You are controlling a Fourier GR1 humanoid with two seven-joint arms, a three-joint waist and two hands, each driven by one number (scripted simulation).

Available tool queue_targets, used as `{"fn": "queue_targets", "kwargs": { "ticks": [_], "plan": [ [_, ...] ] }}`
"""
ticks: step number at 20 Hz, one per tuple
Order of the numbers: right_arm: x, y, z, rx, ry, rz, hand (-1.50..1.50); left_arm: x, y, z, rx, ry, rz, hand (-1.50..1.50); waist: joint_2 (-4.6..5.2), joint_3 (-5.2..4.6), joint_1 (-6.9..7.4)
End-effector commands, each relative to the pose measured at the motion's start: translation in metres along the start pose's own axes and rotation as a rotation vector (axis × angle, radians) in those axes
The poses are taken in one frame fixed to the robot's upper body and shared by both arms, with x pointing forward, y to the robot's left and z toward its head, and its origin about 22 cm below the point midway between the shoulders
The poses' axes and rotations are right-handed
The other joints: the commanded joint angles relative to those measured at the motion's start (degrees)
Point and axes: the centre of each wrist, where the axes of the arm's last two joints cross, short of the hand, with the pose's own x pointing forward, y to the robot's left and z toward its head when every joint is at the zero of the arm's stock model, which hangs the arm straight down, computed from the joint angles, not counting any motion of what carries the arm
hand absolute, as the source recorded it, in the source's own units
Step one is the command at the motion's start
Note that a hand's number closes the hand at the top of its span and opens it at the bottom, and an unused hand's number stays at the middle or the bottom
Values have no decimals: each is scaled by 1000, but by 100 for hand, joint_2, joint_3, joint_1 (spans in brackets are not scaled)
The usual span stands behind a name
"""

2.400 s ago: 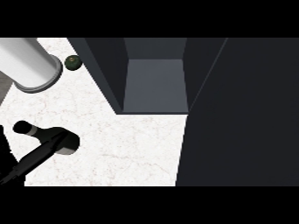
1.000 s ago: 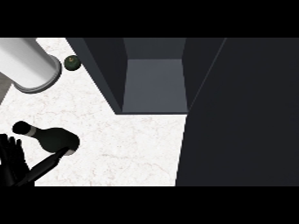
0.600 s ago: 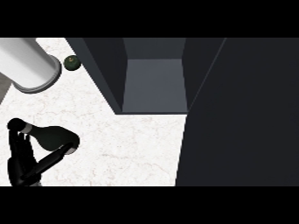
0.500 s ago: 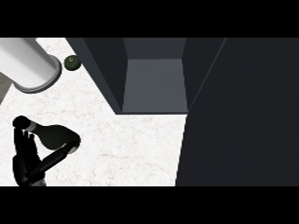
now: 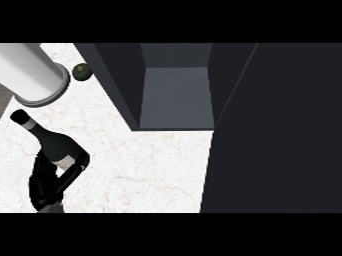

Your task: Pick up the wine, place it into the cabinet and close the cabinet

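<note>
Head view: wine bottle is seen at lower left over the pale marbled bench, neck and dark cap tilted up-left, body running down-right into the left robot hand. Fingers of that robot hand are curled round the lower body of the bottle, so it is gripped; whether the base is touching the bench or already off it cannot be told from this angle. Right robot hand is not in view. Cabinet is at upper centre, standing open, grey inner floor visible; the big dark panel filling the right side is judged to be its open door, though hinge and handle can't be made out. White cylinder is at upper left, with a small dark green round item just beside it, both well apart from the bottle. Step in hand is judged as pick-up, grasp made, transfer not yet done. Next move calls for the bottle to be carried up and right, cleared past the cabinet's left wall, set on the inner floor, released, then the door swung shut.
</note>
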Motion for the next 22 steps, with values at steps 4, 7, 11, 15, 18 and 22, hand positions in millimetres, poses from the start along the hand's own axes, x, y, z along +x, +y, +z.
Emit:
{"fn": "queue_targets", "kwargs": {
  "ticks": [4, 7, 11, 15, 18, 22],
  "plan": [
    [24, 10, 27, -3, -75, -15, -150, -4, 17, -14, -87, 12, 35, 150, -1, 1, -33],
    [14, 1, 15, 9, -53, -2, -150, -28, -23, 15, -100, -34, -48, 150, 6, 2, -19],
    [19, 7, 15, 29, -43, -15, -150, -23, 17, 3, -275, -16, -16, 150, 14, -10, -91],
    [19, 5, 17, 7, -33, -18, -150, -17, 46, 6, -469, -24, -14, 150, -19, 3, -12],
    [31, 7, 20, 28, -56, -5, -150, -27, 15, 12, -488, -56, 91, 150, -7, -2, -38],
    [23, 7, 9, 21, -27, -13, -150, -25, 1, 18, -553, -80, 130, 150, -10, 5, 47]
  ]
}}
